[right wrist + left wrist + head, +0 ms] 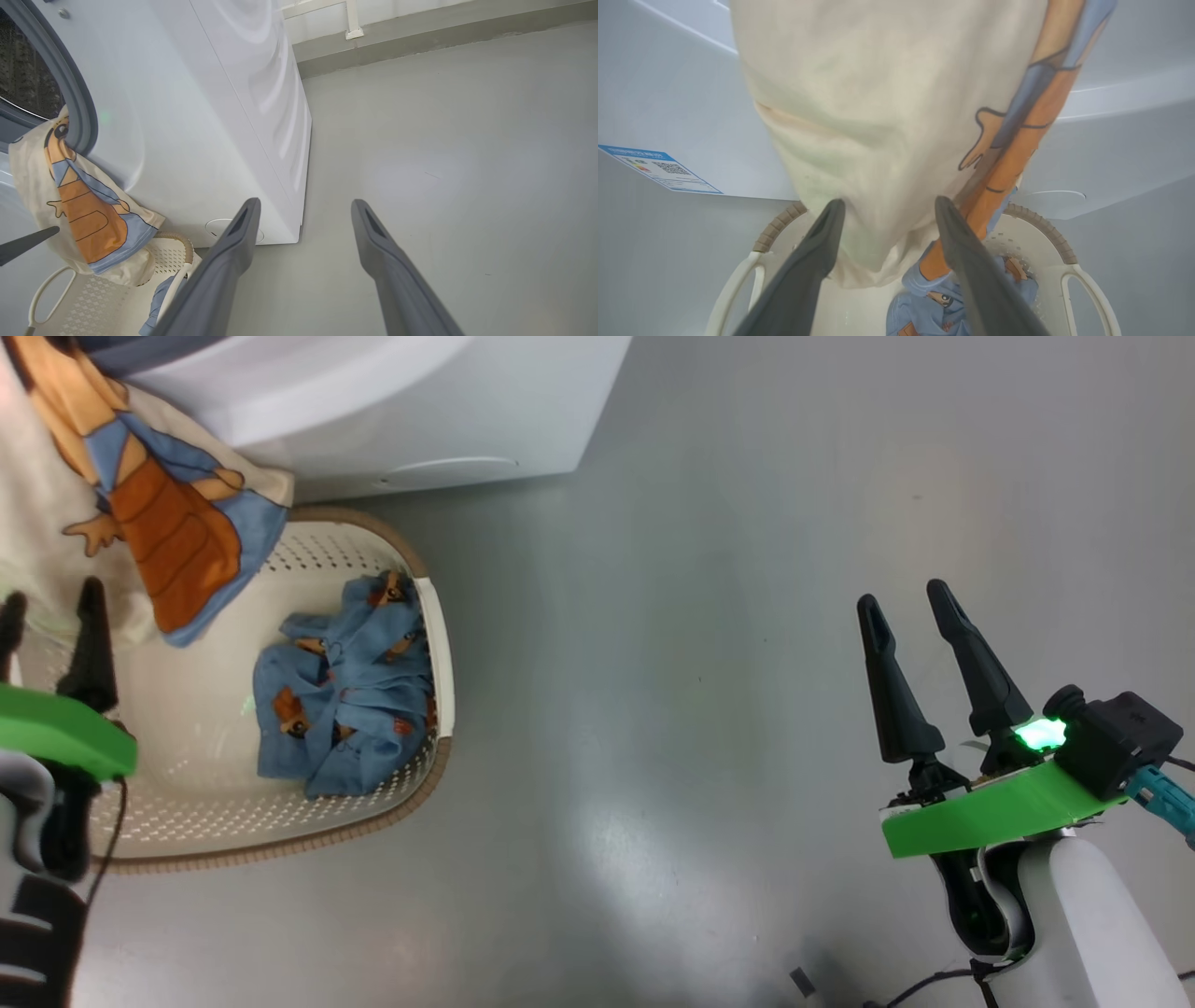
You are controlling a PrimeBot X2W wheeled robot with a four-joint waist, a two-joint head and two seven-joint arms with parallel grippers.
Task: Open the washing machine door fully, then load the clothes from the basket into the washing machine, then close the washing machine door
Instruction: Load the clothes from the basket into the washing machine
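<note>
Head view: the left gripper sits at the left edge, fingers pointing up the frame, spread wide and holding nothing. Directly above it, in the upper left corner, hangs the cream piece with an orange and blue cartoon figure, draped over the back of the basket. The blue clothes lie bunched in the basket's right half. The washing machine runs along the top. The right gripper is far off at the right, wide open and empty.

Left wrist view: the cream piece hangs lengthwise from top to bottom in the middle, its lower end dropping between the two spread fingertips. Whether they touch it cannot be told.

Right wrist view: at the left edge the cream piece spills out over the grey gasket, with its tail on the basket. The right fingers stand apart over bare floor.

The left arm is clearly nearer. The cloth lies straight ahead of its fingers and probably needs lifting into the drum.
</note>
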